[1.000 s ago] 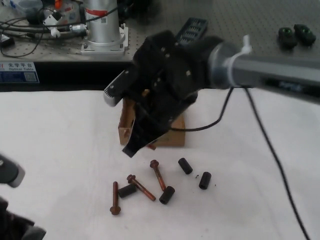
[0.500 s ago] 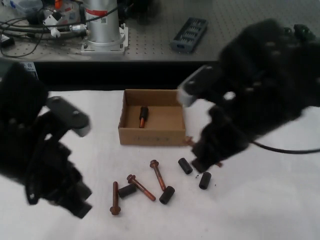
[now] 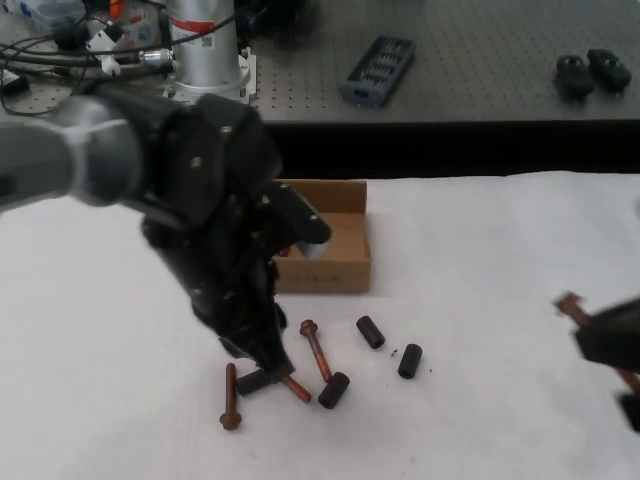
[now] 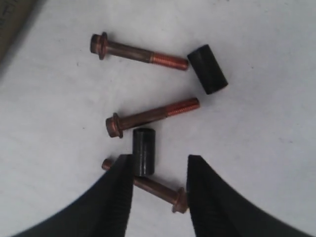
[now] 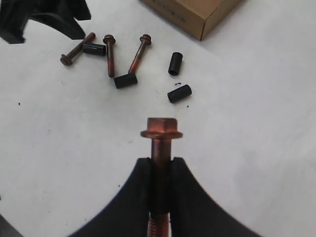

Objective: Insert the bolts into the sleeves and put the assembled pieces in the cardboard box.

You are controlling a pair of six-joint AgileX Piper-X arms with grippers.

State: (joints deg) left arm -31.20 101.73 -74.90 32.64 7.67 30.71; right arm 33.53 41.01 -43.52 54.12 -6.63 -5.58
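Copper-coloured bolts, three, and four black sleeves lie unassembled on the counter; right jaws clench a fourth bolt, left jaws gape above one sleeve

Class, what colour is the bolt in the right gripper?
Coppery brown; the bolt shows best in the right wrist view.

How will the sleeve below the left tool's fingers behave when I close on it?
The sleeve lies on its side, a short smooth cylinder, so it will probably roll if clipped off-centre. It looks rigid and should not crush. A bolt lies very close, so it may get nudged.
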